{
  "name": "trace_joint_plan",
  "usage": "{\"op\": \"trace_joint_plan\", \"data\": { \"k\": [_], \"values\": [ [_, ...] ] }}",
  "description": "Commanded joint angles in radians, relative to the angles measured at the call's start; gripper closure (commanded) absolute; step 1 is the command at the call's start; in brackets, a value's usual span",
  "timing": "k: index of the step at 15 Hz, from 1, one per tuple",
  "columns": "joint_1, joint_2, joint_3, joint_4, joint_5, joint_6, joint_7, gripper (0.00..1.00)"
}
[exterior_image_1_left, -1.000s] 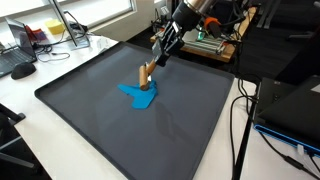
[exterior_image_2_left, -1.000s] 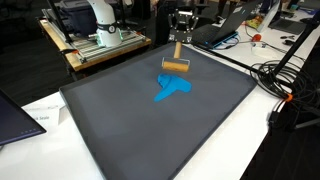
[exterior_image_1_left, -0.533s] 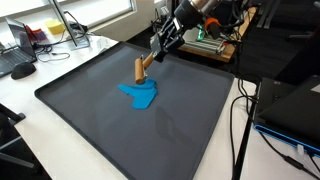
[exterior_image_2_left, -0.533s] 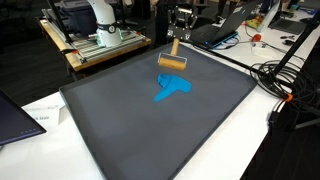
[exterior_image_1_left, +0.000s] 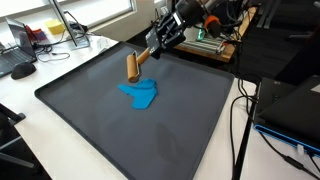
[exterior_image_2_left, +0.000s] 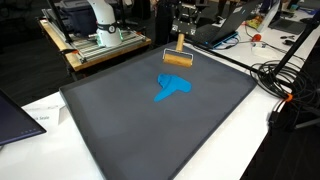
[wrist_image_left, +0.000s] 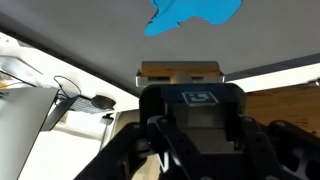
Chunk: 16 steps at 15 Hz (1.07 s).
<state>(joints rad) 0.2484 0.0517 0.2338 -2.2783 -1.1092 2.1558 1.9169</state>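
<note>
My gripper (exterior_image_1_left: 158, 46) is shut on the handle of a small wooden roller (exterior_image_1_left: 133, 67), which hangs tilted in the air above the far part of a dark mat (exterior_image_1_left: 100, 125). A flat blue piece (exterior_image_1_left: 140, 93) lies on the mat below and nearer than the roller, not touching it. In the other exterior view the roller (exterior_image_2_left: 179, 58) hangs under the gripper (exterior_image_2_left: 181, 38), beyond the blue piece (exterior_image_2_left: 173, 88). In the wrist view the roller's wooden head (wrist_image_left: 180, 71) sits just past the gripper (wrist_image_left: 185, 92), with the blue piece (wrist_image_left: 195, 12) at the top edge.
The mat (exterior_image_2_left: 150, 135) covers most of the table. Behind it stand a metal frame with a white robot base (exterior_image_2_left: 100, 30) and a laptop (exterior_image_2_left: 222, 28). Cables (exterior_image_2_left: 282, 82) lie along one side, papers (exterior_image_2_left: 45, 112) at a corner, and a keyboard (exterior_image_1_left: 20, 68) on a neighbouring desk.
The gripper has carried the roller further up and toward the mat's far edge. The blue piece has stayed put.
</note>
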Motion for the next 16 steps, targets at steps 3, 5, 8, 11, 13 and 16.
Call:
{"op": "trace_joint_plan", "data": {
  "k": [3, 5, 8, 11, 13, 16],
  "values": [
    [0.010, 0.017, 0.012, 0.047, -0.051, -0.016, -0.034, 0.78],
    [0.009, 0.028, 0.013, 0.063, -0.039, -0.004, -0.070, 0.78],
    [0.009, 0.048, 0.014, 0.095, -0.024, -0.001, -0.134, 0.78],
    [0.002, 0.073, 0.012, 0.136, 0.017, 0.021, -0.237, 0.78],
    [-0.002, 0.092, 0.009, 0.170, 0.056, 0.039, -0.321, 0.78],
    [-0.009, 0.121, 0.004, 0.220, 0.134, 0.062, -0.457, 0.78]
  ]
}}
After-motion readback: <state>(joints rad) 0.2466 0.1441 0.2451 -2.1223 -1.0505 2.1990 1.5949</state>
